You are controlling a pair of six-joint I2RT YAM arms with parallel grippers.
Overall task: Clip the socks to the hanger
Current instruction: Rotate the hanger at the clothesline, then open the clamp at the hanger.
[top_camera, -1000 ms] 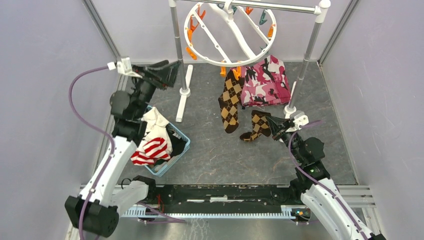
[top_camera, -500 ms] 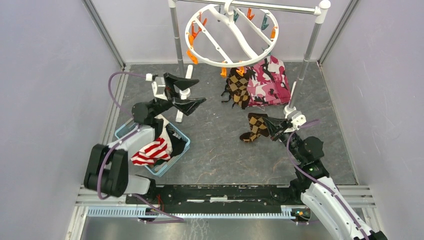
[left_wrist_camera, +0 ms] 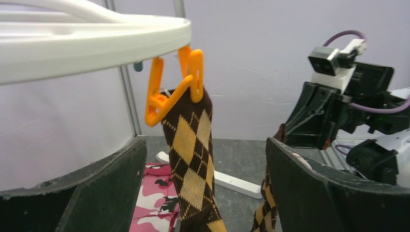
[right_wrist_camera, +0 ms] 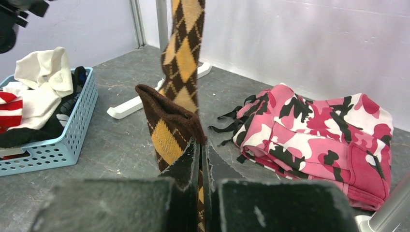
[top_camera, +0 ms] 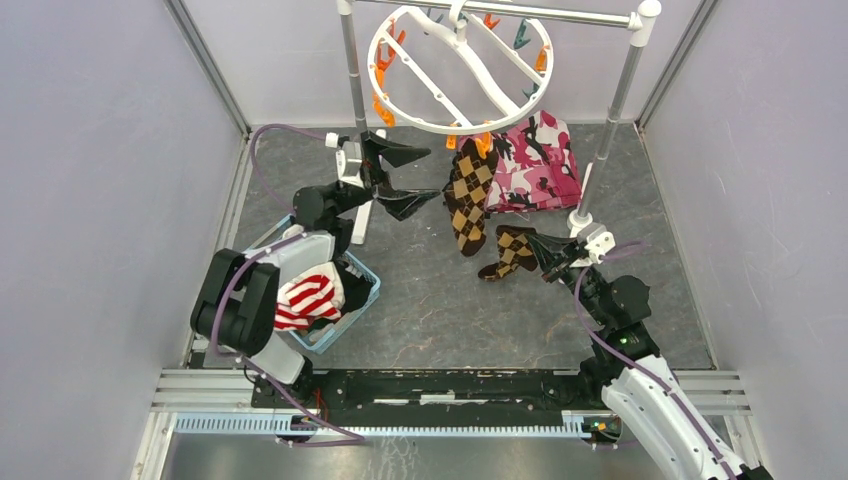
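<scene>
The hanger (top_camera: 415,120), a white ring with orange and teal clothespins, hangs from the rail at the back. One brown-and-tan argyle sock (top_camera: 468,205) hangs from an orange clothespin (left_wrist_camera: 193,72) on the ring's near rim (left_wrist_camera: 96,38). My left gripper (top_camera: 432,175) is open just left of that sock, with nothing between its fingers. In the left wrist view the sock (left_wrist_camera: 193,159) hangs beyond the wide gap. My right gripper (right_wrist_camera: 203,150) is shut on the cuff of a second argyle sock (right_wrist_camera: 169,130), which is lifted off the floor (top_camera: 510,252).
A blue basket (top_camera: 352,302) at the left holds red-and-white striped socks (top_camera: 300,300) and white socks (right_wrist_camera: 43,72). A pink camouflage cloth (top_camera: 540,160) lies under the hanger. The rail's left pole and white foot (top_camera: 362,215) stand near the left arm.
My left arm has swung from the back left wall toward the hanging sock, its jaws spreading wider. The hanger and clipped sock have swayed. The right gripper has barely moved.
</scene>
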